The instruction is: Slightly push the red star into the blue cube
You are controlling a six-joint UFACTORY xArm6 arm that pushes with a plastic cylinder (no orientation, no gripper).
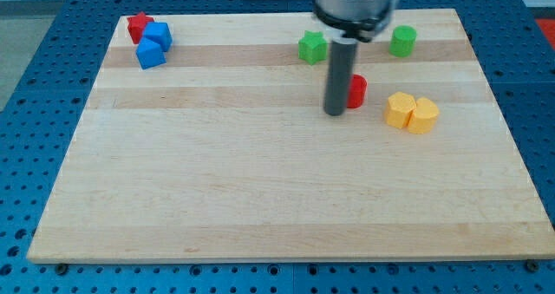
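The red star (pixel 137 25) sits at the board's top left corner. It touches a blue block (pixel 159 35) just to its right, and the blue cube (pixel 150 54) lies right below that block. My tip (pixel 336 112) rests on the board right of centre, far to the right of these blocks. It stands right against the left side of a red cylinder (pixel 356 91), which the rod partly hides.
A green star (pixel 312 48) lies above and left of the rod, a green cylinder (pixel 402 41) near the top right. Two yellow blocks (pixel 400 109) (pixel 423 115) touch each other to the right of the red cylinder. The wooden board (pixel 260 199) ends on blue matting.
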